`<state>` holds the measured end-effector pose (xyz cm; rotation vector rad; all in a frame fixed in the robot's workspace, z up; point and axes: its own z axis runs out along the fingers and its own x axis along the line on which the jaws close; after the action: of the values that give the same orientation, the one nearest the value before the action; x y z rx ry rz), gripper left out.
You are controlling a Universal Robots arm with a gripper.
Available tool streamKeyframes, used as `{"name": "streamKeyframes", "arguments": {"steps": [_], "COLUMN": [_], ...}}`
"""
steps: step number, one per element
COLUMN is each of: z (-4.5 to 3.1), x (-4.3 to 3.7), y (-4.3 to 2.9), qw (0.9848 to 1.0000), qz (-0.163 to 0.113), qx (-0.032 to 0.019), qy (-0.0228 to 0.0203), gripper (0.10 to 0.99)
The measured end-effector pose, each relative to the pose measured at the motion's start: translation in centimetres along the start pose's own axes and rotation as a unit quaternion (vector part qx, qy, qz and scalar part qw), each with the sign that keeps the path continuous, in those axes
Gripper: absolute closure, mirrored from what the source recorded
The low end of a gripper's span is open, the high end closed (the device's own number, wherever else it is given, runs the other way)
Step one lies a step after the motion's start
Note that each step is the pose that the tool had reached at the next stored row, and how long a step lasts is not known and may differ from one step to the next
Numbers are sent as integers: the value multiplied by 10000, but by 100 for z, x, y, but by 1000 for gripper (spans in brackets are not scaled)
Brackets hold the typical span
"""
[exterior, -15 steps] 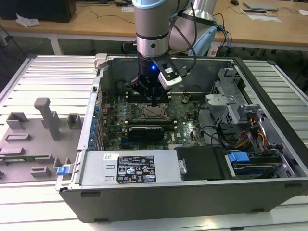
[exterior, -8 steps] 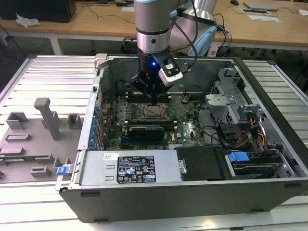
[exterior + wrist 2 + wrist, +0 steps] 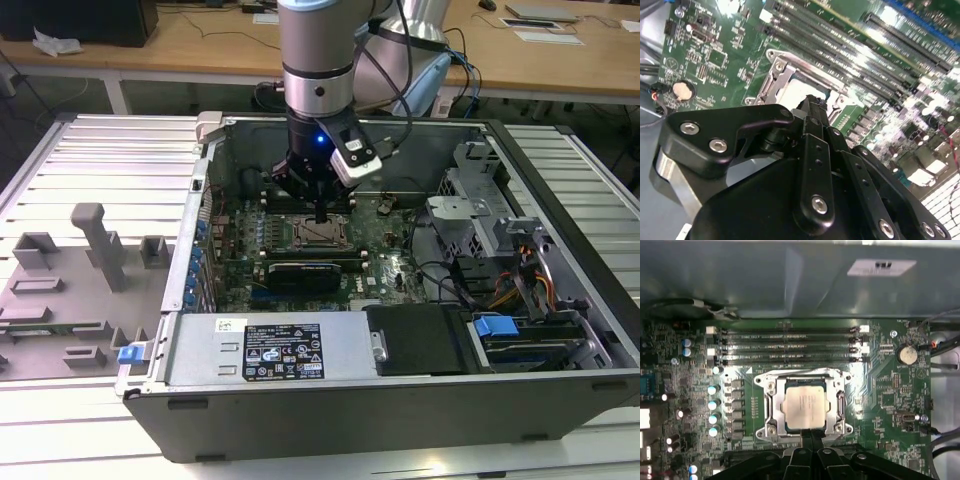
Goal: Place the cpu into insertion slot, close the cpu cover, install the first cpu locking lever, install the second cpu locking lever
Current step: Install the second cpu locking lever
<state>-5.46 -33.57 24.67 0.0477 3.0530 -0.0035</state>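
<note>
CPU (image 3: 804, 408) seated flat in insertion slot (image 3: 771, 410) on green motherboard (image 3: 890, 390) inside the open computer case (image 3: 400, 400), cpu cover (image 3: 840, 407) framing it, claw (image 3: 811, 434) with fingers pressed together holding nothing, tips at the socket's edge.
</note>
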Motion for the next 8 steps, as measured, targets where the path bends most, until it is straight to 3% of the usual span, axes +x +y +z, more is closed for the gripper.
{"name": "streamKeyframes", "arguments": {"steps": [2, 8], "z": [0, 1], "x": [-2, 1], "y": [-79, -217], "qw": [10000, 10000], "qz": [1, 1], "qx": [0, -8], "qy": [0, 0], "gripper": [980, 980]}}
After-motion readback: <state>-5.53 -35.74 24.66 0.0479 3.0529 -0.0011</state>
